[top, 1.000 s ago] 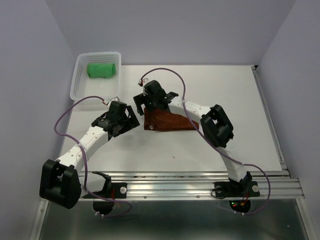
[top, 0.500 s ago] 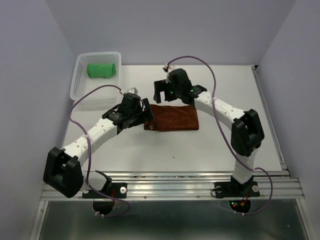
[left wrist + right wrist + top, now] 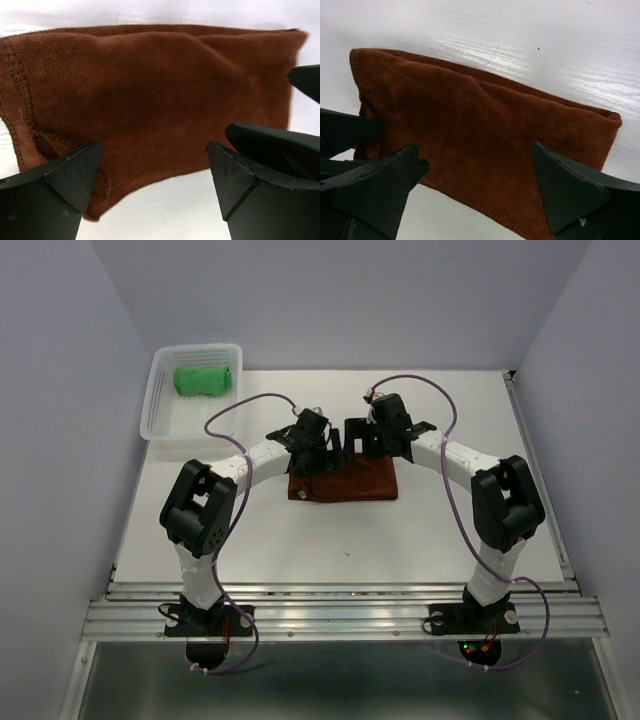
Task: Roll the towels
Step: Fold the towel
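A brown towel (image 3: 345, 483) lies folded flat in the middle of the white table. It fills the left wrist view (image 3: 150, 90) and the right wrist view (image 3: 485, 135). My left gripper (image 3: 312, 452) is open just over the towel's far left edge (image 3: 152, 172). My right gripper (image 3: 360, 447) is open over the towel's far edge, right beside the left one (image 3: 475, 170). Neither holds anything. A green rolled towel (image 3: 205, 378) lies in the white basket (image 3: 160, 415) at the back left.
The table (image 3: 450, 520) is white, with a metal rail (image 3: 350, 610) along its near edge. Purple walls close in both sides. Each arm's cable loops above the table near the towel.
Both grippers have come together at the towel's far edge. The left arm swung right and forward; the right gripper moved right toward the towel. The towel now lies flat.
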